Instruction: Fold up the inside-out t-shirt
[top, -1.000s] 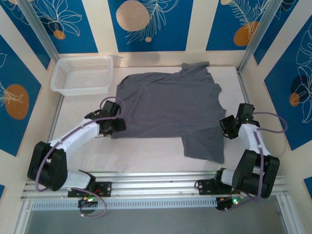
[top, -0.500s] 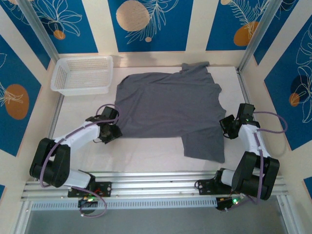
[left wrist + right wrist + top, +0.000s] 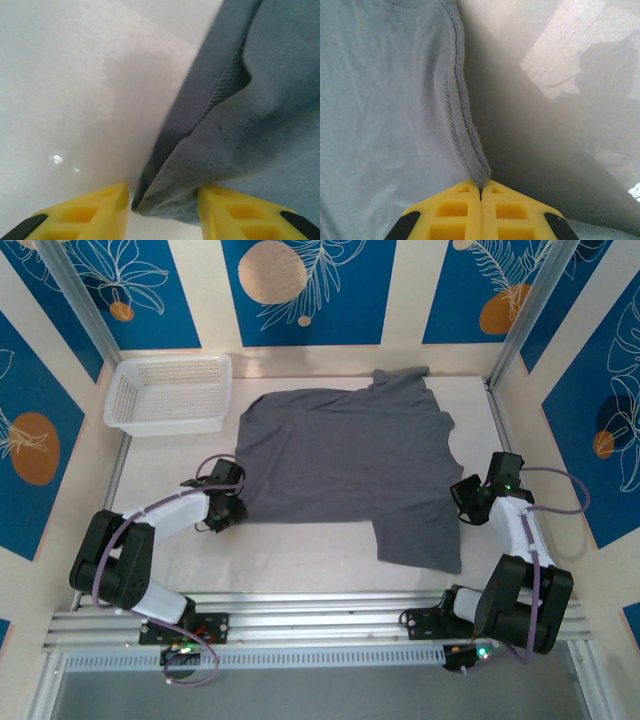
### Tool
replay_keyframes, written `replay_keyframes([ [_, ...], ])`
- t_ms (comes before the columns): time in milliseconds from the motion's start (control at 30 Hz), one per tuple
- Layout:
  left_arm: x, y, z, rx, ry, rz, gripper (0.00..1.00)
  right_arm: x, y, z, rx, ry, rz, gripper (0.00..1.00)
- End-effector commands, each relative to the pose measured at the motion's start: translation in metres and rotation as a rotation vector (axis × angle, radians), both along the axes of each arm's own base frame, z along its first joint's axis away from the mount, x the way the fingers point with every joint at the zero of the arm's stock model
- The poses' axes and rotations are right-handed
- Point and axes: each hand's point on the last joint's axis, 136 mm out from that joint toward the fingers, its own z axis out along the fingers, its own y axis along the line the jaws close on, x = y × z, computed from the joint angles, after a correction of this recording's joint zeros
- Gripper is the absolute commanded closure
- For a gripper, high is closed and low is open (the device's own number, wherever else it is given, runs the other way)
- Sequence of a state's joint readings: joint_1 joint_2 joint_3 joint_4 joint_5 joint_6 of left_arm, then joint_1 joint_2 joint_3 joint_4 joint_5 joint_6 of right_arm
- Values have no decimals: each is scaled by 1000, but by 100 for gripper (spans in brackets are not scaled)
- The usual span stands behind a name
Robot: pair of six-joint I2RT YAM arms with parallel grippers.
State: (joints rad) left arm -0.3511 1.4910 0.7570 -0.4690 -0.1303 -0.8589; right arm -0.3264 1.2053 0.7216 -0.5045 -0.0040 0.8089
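Corner of the t-shirt [image 3: 340, 455] sits inside the spread left hand [image 3: 160, 205]; the right hand [image 3: 481, 190] pinches its opposite hem.

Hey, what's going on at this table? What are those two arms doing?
Two robot arms are handling a dark grey soft-fabric t-shirt spread on the white table. The right gripper is pinched shut on the shirt's stitched right edge. The left gripper sits at its near-left corner, yellow jaws apart around the corner. Nothing is folded yet. A white plastic mesh basket stands at the far left.
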Motion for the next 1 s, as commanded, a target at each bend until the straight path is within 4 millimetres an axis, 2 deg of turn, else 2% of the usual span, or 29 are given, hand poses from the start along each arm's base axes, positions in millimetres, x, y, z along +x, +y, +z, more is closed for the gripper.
replay_keyframes([
  [0,-4,1,-10,-22,30,21,62,-2,3,3,-2,-15,26,100],
  [100,-6,1,-14,-26,45,23,68,-1,4,3,-1,-16,26,100],
  [233,-8,3,-13,-28,49,28,91,-4,1,1,-11,0,13,100],
  [300,-10,7,-8,-15,42,33,99,-16,-5,-6,-43,56,-25,100],
  [433,-26,17,2,3,31,56,100,-44,-16,-21,-85,117,-104,100],
  [600,-30,13,13,-43,-2,51,100,-47,-18,-15,-81,62,-133,100],
  [700,-18,8,32,-65,-56,49,100,-39,-16,-4,-73,29,-110,100],
  [833,9,2,64,-78,-154,36,100,-14,-14,18,-71,-46,-54,100],
  [967,40,4,90,-48,-240,44,100,9,-20,28,-84,-59,-45,100],
])
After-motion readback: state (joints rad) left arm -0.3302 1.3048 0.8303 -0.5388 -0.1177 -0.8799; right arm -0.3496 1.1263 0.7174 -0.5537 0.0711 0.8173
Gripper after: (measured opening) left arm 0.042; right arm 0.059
